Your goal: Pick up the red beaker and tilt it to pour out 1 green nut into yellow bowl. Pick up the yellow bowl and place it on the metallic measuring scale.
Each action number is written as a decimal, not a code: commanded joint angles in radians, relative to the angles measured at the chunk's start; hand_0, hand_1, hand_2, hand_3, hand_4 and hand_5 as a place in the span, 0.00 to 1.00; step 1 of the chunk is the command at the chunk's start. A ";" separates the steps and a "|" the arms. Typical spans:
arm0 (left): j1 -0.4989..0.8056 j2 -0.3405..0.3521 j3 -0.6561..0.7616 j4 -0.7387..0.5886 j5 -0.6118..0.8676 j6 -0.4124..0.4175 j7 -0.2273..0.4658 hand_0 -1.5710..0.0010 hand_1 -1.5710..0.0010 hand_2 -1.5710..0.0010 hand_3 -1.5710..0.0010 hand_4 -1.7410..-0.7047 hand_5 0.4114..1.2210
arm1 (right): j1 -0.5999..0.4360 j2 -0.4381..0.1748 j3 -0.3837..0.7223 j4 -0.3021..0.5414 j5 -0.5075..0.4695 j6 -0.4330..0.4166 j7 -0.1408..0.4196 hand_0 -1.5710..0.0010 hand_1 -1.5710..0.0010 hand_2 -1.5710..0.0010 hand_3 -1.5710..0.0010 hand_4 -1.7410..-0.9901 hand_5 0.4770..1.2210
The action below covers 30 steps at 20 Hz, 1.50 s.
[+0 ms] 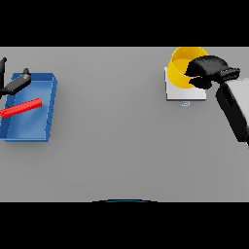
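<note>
Right hand [208,68] curls over the yellow bowl's [179,68] rim, bowl on the scale [185,93]. Left hand [14,83], fingers relaxed, hovers beside the blue tray [46,107] holding a red bar [22,108].

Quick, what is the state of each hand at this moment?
Left hand: over the blue bin, fingers straight, open, holding nothing.
Right hand: curled on the yellow bowl, which sits on the scale.
</note>
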 commanded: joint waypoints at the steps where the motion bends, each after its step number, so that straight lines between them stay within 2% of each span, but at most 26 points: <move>1: 0.002 0.000 -0.003 -0.001 -0.002 0.002 0.005 1.00 1.00 1.00 1.00 0.89 0.43 | -0.006 -0.003 0.005 0.029 0.006 -0.016 -0.028 0.00 0.00 0.00 0.13 0.02 1.00; 4: 0.009 0.007 -0.002 -0.007 -0.001 0.001 -0.001 1.00 1.00 1.00 1.00 0.91 0.41 | -0.018 0.032 0.014 0.107 0.014 -0.063 -0.027 0.00 0.01 0.00 0.09 0.02 1.00; 5: 0.005 0.008 0.001 0.003 0.001 -0.007 -0.002 1.00 1.00 1.00 1.00 0.91 0.40 | -0.026 0.036 0.014 0.135 0.013 -0.077 -0.043 0.00 0.02 0.00 0.07 0.02 1.00; 8: 0.001 0.006 0.007 -0.001 0.008 -0.005 -0.003 1.00 1.00 1.00 1.00 0.91 0.39 | -0.044 0.058 0.019 0.197 0.017 -0.102 -0.023 0.00 0.05 0.00 0.05 0.02 1.00; 11: 0.001 -0.002 0.001 0.012 0.003 -0.008 -0.010 1.00 1.00 1.00 1.00 0.90 0.40 | -0.056 0.063 0.021 0.243 0.010 -0.119 -0.064 0.01 0.10 0.00 0.06 0.03 1.00; 13: -0.001 -0.001 0.004 0.008 0.008 -0.009 -0.007 1.00 1.00 1.00 1.00 0.90 0.41 | -0.075 0.074 0.021 0.279 0.005 -0.111 -0.065 0.02 0.10 0.00 0.26 0.02 1.00; 14: -0.004 -0.009 -0.002 0.009 0.004 -0.007 -0.001 1.00 1.00 1.00 1.00 0.90 0.41 | -0.078 0.078 0.015 0.294 0.000 -0.107 -0.070 0.02 0.08 0.05 0.35 0.11 1.00; 15: -0.004 -0.015 -0.004 0.015 0.000 -0.006 -0.009 1.00 1.00 1.00 1.00 0.90 0.41 | -0.080 0.085 0.012 0.306 -0.004 -0.106 -0.058 0.03 0.14 0.14 0.42 0.19 0.88; 16: -0.013 -0.019 -0.007 0.027 -0.006 -0.011 -0.002 1.00 1.00 1.00 1.00 0.90 0.41 | -0.080 0.082 0.009 0.305 -0.008 -0.096 -0.053 0.22 0.31 0.28 0.48 0.26 0.77; 18: -0.020 -0.030 -0.007 0.038 -0.002 -0.012 0.009 1.00 1.00 1.00 1.00 0.90 0.41 | -0.081 0.073 0.006 0.307 -0.014 -0.084 -0.076 0.50 0.56 0.48 0.55 0.36 0.61; 21: -0.025 -0.029 -0.008 0.056 -0.015 -0.013 -0.011 1.00 1.00 1.00 1.00 0.90 0.40 | -0.103 0.085 0.010 0.350 -0.003 -0.078 -0.081 0.75 0.77 0.67 0.62 0.44 0.46; 23: -0.034 -0.037 -0.005 0.070 -0.008 -0.023 -0.009 1.00 1.00 1.00 1.00 0.90 0.41 | -0.108 0.085 0.015 0.363 0.003 -0.081 -0.115 0.84 0.86 0.75 0.65 0.47 0.41; 26: -0.027 -0.032 -0.006 0.055 -0.005 -0.023 -0.012 1.00 1.00 1.00 1.00 0.90 0.40 | -0.116 0.092 0.028 0.381 0.017 -0.084 -0.135 0.92 0.93 0.84 0.72 0.53 0.36; 28: -0.031 -0.044 -0.003 0.067 -0.003 -0.016 -0.008 1.00 1.00 1.00 1.00 0.89 0.40 | -0.123 0.107 0.032 0.403 0.026 -0.084 -0.117 0.95 0.95 0.89 0.75 0.55 0.35; 30: -0.040 -0.045 -0.001 0.071 -0.003 -0.017 -0.009 1.00 1.00 1.00 1.00 0.89 0.40 | -0.131 0.110 0.038 0.417 0.033 -0.076 -0.125 0.97 0.97 0.93 0.78 0.58 0.34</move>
